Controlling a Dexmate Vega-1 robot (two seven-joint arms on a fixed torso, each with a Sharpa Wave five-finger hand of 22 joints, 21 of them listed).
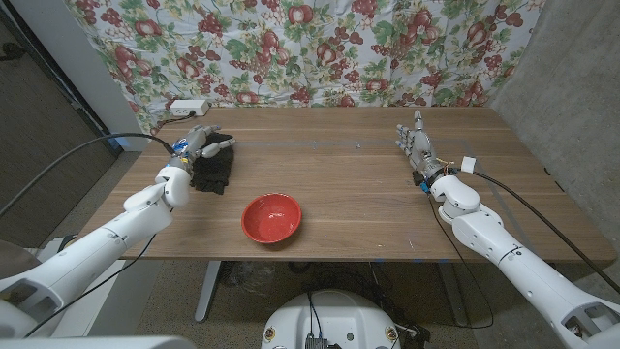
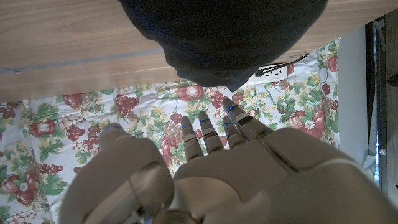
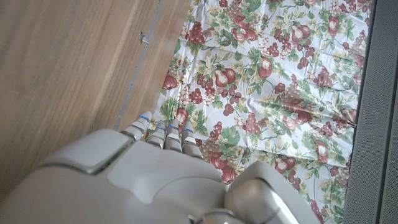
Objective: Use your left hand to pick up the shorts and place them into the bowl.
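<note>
Status: early, nothing moved to goal yet. Shorts [image 1: 214, 173], a dark crumpled heap, lie on the table [image 1: 358, 194] at the robot's left side, near the far edge. Bowl [image 1: 272, 216], red, sits empty nearer the robot, toward the middle, well apart from the shorts. Left hand [image 1: 200, 145] is over the far end of the shorts, fingers [image 2: 214, 134] spread and reaching past the cloth; in the left wrist view the dark fabric hangs just beyond the fingertips against the table edge, with the floral curtain [image 2: 56, 124] behind. Can't tell whether any finger actually touches the cloth; no pinch or closed grip is visible, so I read the hand as apart-fingered and holding nothing. Right hand [image 1: 418, 150] is on the other side of the table, well away from everything, fingers extended together toward the curtain, nothing in it; right wrist view shows just its fingers [image 3: 155, 134] over bare wood. Judgement: we're at the approach/pre-grasp step. Done: left hand positioned at the shorts. Left: close on the fabric, lift, carry across to the bowl, release inside. Cloth is limp and bunched, so a grasp at one end may trail fabric over the bowl rim; a bite nearer the middle of the heap looks safer. Bowl is shallow, so some overhang seems likely.
</note>
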